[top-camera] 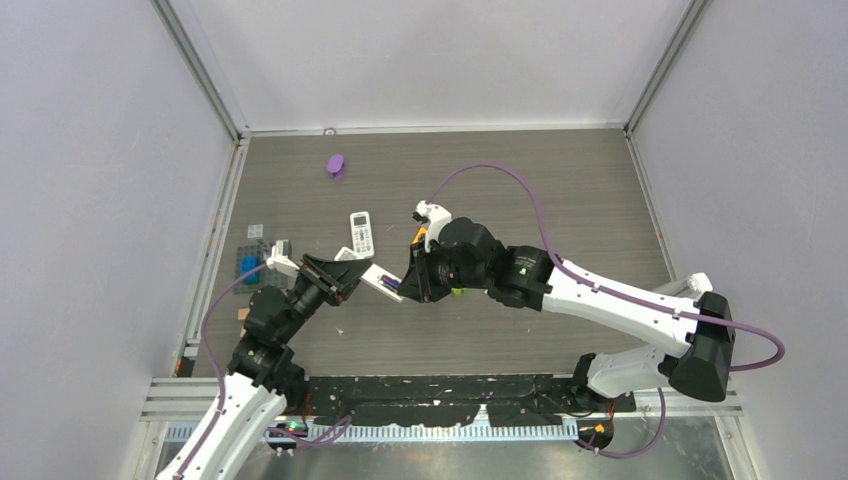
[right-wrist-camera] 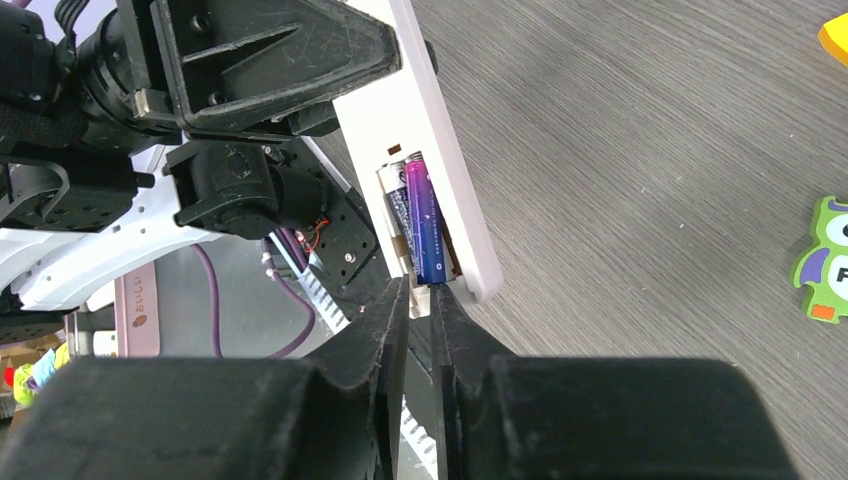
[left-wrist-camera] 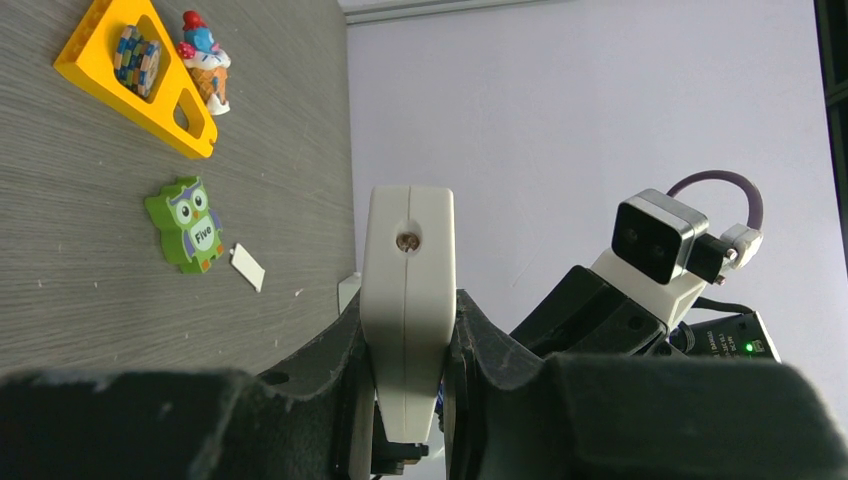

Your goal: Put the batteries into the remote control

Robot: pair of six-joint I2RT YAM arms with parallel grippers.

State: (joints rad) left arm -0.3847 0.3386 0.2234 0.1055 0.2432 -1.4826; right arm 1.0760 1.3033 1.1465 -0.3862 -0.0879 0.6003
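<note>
My left gripper (top-camera: pixel 348 272) is shut on a white remote (top-camera: pixel 381 281) and holds it above the table. It grips the remote edge-on in the left wrist view (left-wrist-camera: pixel 407 290). In the right wrist view the remote (right-wrist-camera: pixel 420 110) has its compartment open. A purple battery (right-wrist-camera: pixel 424 220) lies in it beside a white and dark one (right-wrist-camera: pixel 398 205). My right gripper (right-wrist-camera: pixel 420 292) has its jaws nearly together with nothing between them, and its tips are at the lower end of the purple battery. No orange battery shows.
A second white remote (top-camera: pixel 361 233) and a purple object (top-camera: pixel 336 165) lie on the table further back. A green owl block (left-wrist-camera: pixel 188 223), a small white cover piece (left-wrist-camera: pixel 247 267), a yellow block (left-wrist-camera: pixel 130 75) and a small figure (left-wrist-camera: pixel 205 60) lie under the right arm.
</note>
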